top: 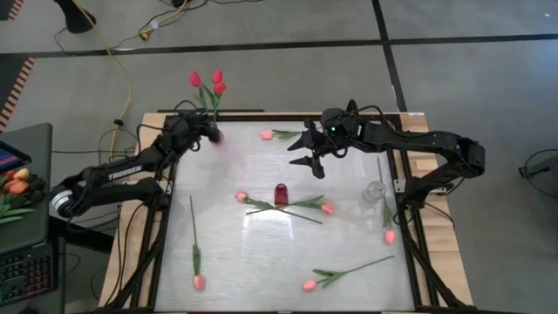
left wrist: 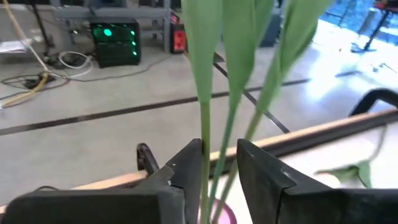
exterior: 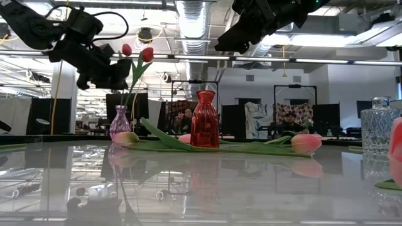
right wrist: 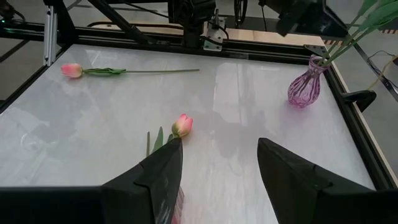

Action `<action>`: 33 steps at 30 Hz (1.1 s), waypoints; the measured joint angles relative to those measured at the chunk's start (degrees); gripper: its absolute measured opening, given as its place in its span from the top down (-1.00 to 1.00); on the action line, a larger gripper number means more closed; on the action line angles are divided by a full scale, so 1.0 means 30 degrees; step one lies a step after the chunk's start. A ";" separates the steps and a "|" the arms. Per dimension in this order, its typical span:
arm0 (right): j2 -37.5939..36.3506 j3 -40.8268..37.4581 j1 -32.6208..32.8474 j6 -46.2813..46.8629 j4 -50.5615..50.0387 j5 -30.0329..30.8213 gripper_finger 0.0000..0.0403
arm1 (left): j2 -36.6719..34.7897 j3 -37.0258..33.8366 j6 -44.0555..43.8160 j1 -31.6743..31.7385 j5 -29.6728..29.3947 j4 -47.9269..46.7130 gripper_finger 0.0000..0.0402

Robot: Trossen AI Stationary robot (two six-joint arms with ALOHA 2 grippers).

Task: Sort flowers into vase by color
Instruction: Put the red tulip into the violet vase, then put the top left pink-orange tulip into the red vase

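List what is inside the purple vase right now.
The purple vase holds three red tulips on green stems, standing upright. The left gripper has its fingers either side of the stems above the vase mouth. The stem ends inside the vase are not visible.

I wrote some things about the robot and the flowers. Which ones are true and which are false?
1. Red tulips stand in the purple vase. True.
2. The red vase holds flowers. False: it stands with nothing in it, and pink tulips lie on the table by it.
3. The right tool is open and holds nothing. True.
4. The clear glass vase lies tipped over. False: it stands upright.
5. The left tool is far from the stems. False: green stems pass between its fingers.
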 joint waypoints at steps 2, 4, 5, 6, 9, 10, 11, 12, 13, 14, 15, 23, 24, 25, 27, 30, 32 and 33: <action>0.0000 0.0000 0.0000 0.0000 0.0007 -0.0004 -0.16 | -0.0320 0.0000 -0.0012 -0.0010 0.0295 -0.0729 0.49; 0.0000 0.0000 0.0002 -0.0005 0.0012 0.0000 -0.16 | -0.0755 0.0000 -0.0025 -0.0113 0.0446 -0.1471 0.45; 0.0000 0.0000 0.0003 -0.0002 0.0011 0.0000 -0.16 | -0.1023 0.0000 -0.0019 -0.0179 0.0572 -0.1903 0.43; 0.0000 0.0000 0.0000 -0.0004 0.0014 0.0000 -0.16 | -0.1308 0.0000 -0.0012 -0.0269 0.0614 -0.2333 0.41; 0.0000 0.0000 0.0000 -0.0001 0.0014 0.0000 -0.16 | -0.2371 0.0000 -0.0012 -0.0672 0.0741 -0.3373 0.37; 0.0000 0.0000 0.0000 -0.0007 0.0015 0.0000 -0.16 | -0.2752 0.0000 -0.0012 -0.0835 0.0745 -0.3737 0.36; 0.0000 0.0000 0.0000 -0.0007 0.0021 0.0000 -0.16 | -0.3152 0.0000 -0.0012 -0.0992 0.0745 -0.4100 0.35; 0.0000 0.0000 0.0000 -0.0007 0.0047 0.0000 -0.16 | -0.3551 0.0000 -0.0025 -0.1174 0.0747 -0.4374 0.34; 0.0000 0.0000 0.0001 -0.0007 0.0096 0.0000 -0.16 | -0.3931 0.0000 -0.0102 -0.1354 0.0763 -0.4650 0.34; 0.0000 0.0000 0.0000 0.0021 0.0152 0.0000 -0.16 | -0.4295 0.0007 -0.0164 -0.1539 0.0873 -0.5028 0.34; 0.0000 0.0000 0.0000 0.0109 0.0233 0.0000 -0.16 | -0.4611 0.0007 -0.0205 -0.1724 0.1109 -0.5396 0.34; 0.0000 0.0000 0.0021 0.0706 0.0446 0.0000 -0.16 | -0.5741 0.0007 -0.1680 -0.3421 0.3617 -0.7798 0.34; 0.0000 0.0000 0.0040 0.0910 0.0451 0.0000 -0.16 | -0.5729 0.0007 -0.1836 -0.3739 0.4039 -0.7942 0.34; 0.0000 0.0000 0.0082 0.1070 0.0448 0.0000 -0.16 | -0.5726 0.0007 -0.1954 -0.4073 0.4406 -0.8065 0.34; 0.0000 0.0000 0.0155 0.1339 0.0437 0.0000 -0.16 | -0.5725 0.0007 -0.2196 -0.4902 0.4840 -0.8329 0.34; 0.0000 0.0000 0.0476 0.1788 0.0396 0.0000 -0.16 | -0.5719 0.0007 -0.2329 -0.6527 0.5051 -0.8537 0.34; 0.0000 0.0000 0.0802 0.2028 0.0284 0.0000 -0.16 | -0.5719 0.0007 -0.2326 -0.7769 0.5059 -0.8615 0.34; 0.0000 0.0000 0.0994 0.2155 0.0178 0.0002 -0.16 | -0.5719 0.0007 -0.2303 -0.8390 0.5059 -0.8645 0.34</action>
